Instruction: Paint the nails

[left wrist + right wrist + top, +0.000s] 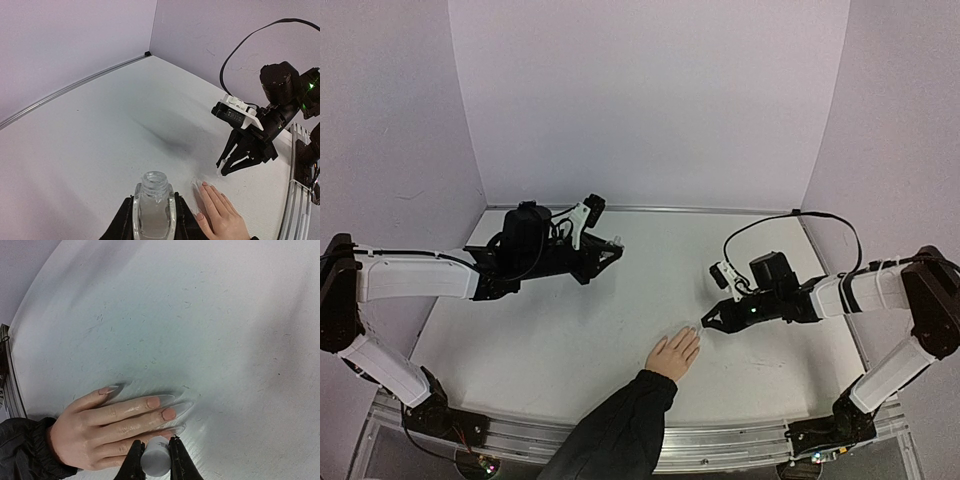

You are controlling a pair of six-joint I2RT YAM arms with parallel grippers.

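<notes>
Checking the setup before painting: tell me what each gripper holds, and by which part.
Left gripper clamps the open clear bottle by its body, below the neck. Right gripper pinches the white cap by its sides.

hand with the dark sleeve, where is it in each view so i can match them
top external: hand low centre, reaching in from the near edge, right gripper just beyond it
left wrist: hand at the bottom edge, right of centre, below the right gripper
right wrist: hand at lower left, reaching rightward
shared landmark: the right gripper, right beside the hand in every view
</notes>
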